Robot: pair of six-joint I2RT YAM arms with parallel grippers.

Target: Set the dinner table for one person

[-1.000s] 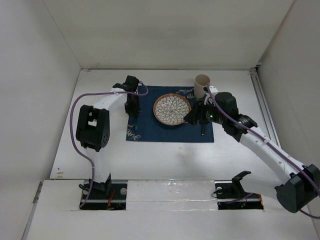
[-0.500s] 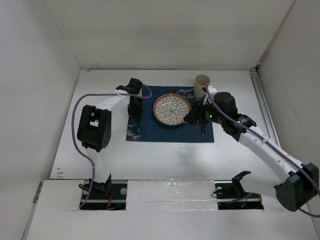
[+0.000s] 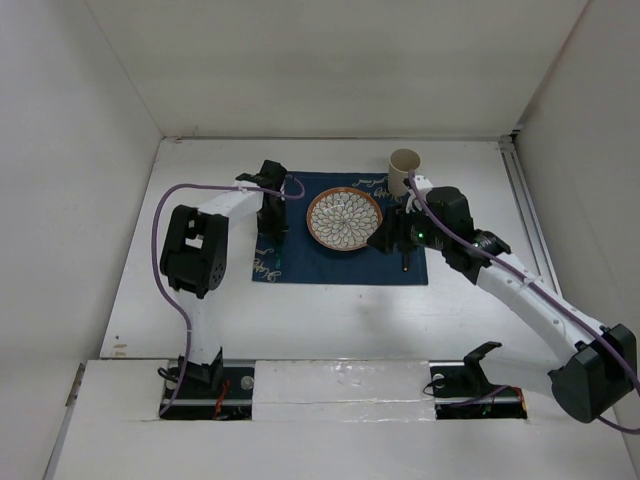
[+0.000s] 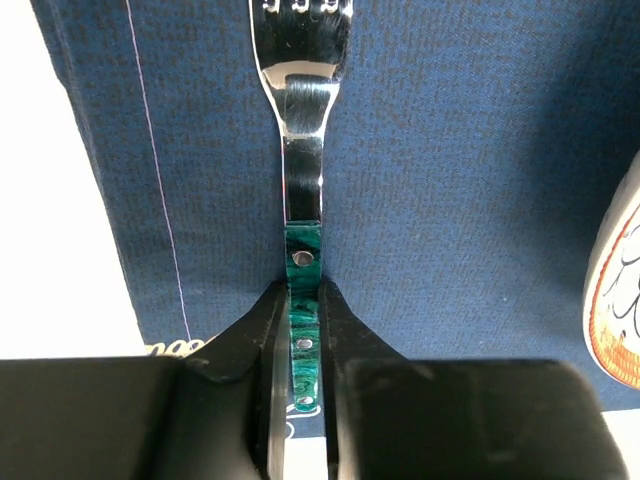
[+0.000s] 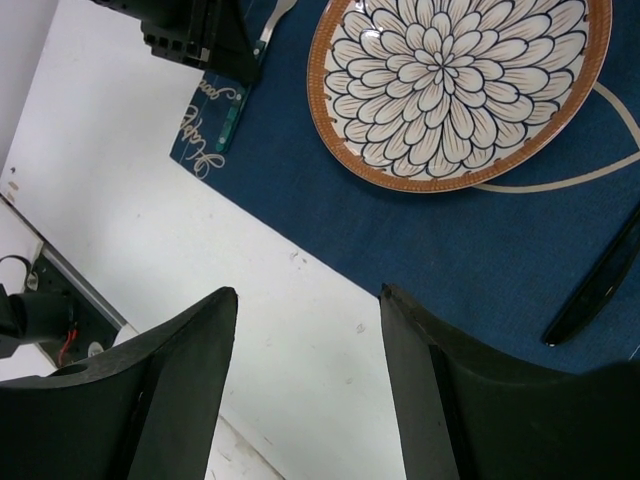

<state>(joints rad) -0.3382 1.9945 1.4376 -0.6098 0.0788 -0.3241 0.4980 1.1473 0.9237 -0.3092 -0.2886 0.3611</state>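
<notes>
A fork (image 4: 303, 150) with a green handle lies lengthwise on the left part of the dark blue mat (image 3: 340, 262). My left gripper (image 4: 303, 292) is shut on its handle, low over the mat; in the top view (image 3: 272, 212) it is left of the plate. The patterned plate (image 3: 344, 218) sits mid-mat and also shows in the right wrist view (image 5: 455, 85). A black knife (image 5: 597, 285) lies on the mat right of the plate. My right gripper (image 5: 305, 300) is open and empty, held above the mat's near edge and the white dinner table (image 3: 330, 320).
A beige cup (image 3: 404, 170) stands at the mat's far right corner. The plate's rim (image 4: 620, 300) is close to the right of the left gripper. White walls enclose the table on three sides. The arm bases stand at the near edge.
My left gripper has shifted slightly toward the near side along the mat's left part. The right arm has barely moved.
</notes>
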